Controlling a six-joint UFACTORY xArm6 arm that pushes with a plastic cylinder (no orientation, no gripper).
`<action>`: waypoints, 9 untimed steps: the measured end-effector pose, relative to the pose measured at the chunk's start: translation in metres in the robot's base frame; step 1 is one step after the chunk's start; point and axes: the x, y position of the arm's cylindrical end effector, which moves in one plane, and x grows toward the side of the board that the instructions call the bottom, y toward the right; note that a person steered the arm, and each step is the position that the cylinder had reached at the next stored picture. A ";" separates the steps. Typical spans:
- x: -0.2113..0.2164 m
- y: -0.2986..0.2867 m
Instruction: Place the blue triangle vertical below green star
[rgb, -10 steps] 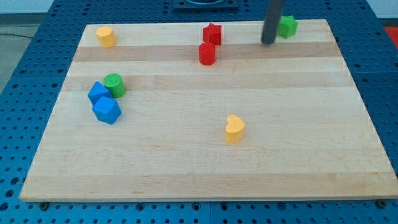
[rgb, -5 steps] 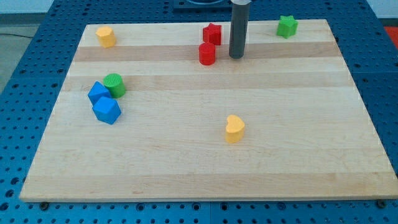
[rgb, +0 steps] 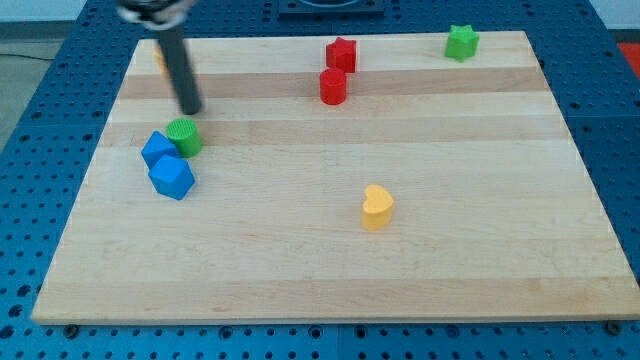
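My tip (rgb: 190, 111) rests on the wooden board (rgb: 320, 250) just above the green cylinder (rgb: 184, 136), which touches the blue triangle (rgb: 156, 148); a second blue block (rgb: 171, 177) sits just below. The green star (rgb: 461, 42) lies well apart at the view's top right. A red star (rgb: 341, 54), red cylinder (rgb: 332, 86) and yellow heart (rgb: 377, 207) stand elsewhere.

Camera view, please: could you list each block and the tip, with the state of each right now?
My tip: on the board, just above the green cylinder, apart from it.
Green cylinder: upright, touching a blue block.
Blue blocks: two, touching each other.
Green star: alone at the view's top right.
Red star: close above the red cylinder.
Red cylinder: upright.
Yellow heart: alone.
Yellow block: mostly hidden by the rod.
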 end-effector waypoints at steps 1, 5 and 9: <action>0.028 -0.034; 0.091 -0.005; 0.070 0.156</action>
